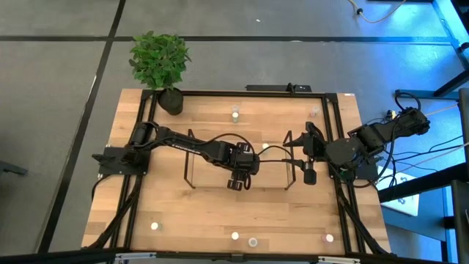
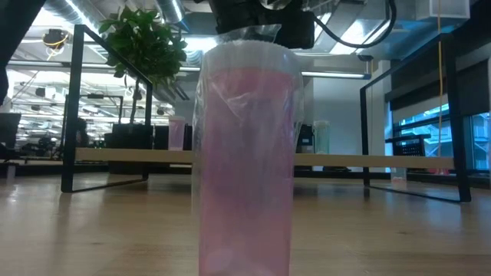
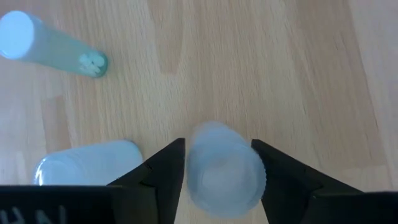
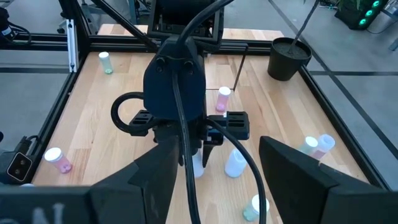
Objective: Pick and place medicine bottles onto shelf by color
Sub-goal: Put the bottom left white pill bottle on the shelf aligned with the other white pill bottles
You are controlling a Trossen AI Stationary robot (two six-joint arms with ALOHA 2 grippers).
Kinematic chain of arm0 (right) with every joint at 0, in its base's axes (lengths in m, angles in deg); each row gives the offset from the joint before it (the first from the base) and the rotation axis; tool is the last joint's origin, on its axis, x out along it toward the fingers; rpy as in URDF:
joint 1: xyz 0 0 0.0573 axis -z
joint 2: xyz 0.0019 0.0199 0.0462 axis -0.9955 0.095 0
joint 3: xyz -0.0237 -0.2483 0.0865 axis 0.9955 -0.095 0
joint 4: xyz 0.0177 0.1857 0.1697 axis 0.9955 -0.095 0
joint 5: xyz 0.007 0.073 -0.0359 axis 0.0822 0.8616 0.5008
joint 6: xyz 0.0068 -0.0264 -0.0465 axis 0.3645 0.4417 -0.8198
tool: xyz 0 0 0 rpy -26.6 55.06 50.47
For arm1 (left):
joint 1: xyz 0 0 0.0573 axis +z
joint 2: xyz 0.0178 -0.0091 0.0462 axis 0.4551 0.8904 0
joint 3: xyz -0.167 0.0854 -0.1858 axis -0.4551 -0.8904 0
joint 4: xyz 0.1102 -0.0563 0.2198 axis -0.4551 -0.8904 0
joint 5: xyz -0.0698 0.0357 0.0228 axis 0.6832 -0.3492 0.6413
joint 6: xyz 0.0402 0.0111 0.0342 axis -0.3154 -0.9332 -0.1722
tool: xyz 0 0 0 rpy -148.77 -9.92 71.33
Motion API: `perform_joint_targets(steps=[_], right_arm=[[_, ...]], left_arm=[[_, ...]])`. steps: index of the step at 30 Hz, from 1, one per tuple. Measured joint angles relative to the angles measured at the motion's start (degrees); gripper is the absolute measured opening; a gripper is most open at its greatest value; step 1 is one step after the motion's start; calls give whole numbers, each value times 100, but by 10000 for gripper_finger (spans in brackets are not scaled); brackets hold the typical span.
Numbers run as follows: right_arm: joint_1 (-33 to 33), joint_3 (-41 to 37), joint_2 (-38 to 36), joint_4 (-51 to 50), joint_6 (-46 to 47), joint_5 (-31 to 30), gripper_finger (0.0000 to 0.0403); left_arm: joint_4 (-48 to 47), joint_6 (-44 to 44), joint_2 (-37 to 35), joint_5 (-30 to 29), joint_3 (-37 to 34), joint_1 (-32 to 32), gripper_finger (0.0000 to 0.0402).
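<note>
Step in hand: handling of one bottle at the shelf. The left gripper (image 3: 217,144) is set around an upright, grey-clear cylindrical medicine bottle with a whitish top (image 3: 224,177). Whether the bottle is pinched or merely enclosed cannot be told. It stands on pale wood at the near side of the low black-rod shelf with a light wooden base (image 1: 189,158), about midway between the side edges of the wooden tabletop (image 1: 183,213). Whether that wood is the shelf's board or the tabletop cannot be told.

For a clean step, the bottle is best kept vertical and centred in the gripper. Any lift or withdrawal is best made straight upward, since a second pale bottle (image 3: 87,165) stands just beside and is easily toppled. A green-tinted bottle (image 3: 53,45) stands a little farther off. The right gripper (image 4: 216,143), spread wide and empty, waits near the shelf's right end.

Counts:
- Seven small bottles are counted in the high view: two toward the far edge, four along the near edge and one by the shelf.
- Two more are shown at the left gripper.
- One of those at the near edge is a pink bottle (image 2: 245,153).
- There are two arms, one shelf and one leafy green pot plant (image 1: 159,59) at the far left corner.
</note>
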Motion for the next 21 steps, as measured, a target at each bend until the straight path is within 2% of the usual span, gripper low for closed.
perform_joint_targets(steps=[7, 17, 21], right_arm=[[0, 0, 0, 0, -1, -2, 225], [0, 0, 0, 0, 0, 0, 225], [0, 0, 0, 0, 0, 0, 225]], left_arm=[[-2, 31, 0, 0, 0, 0, 214], [244, -48, 0, -1, 0, 0, 292], [341, -248, -13, -92, 0, -2, 306]])
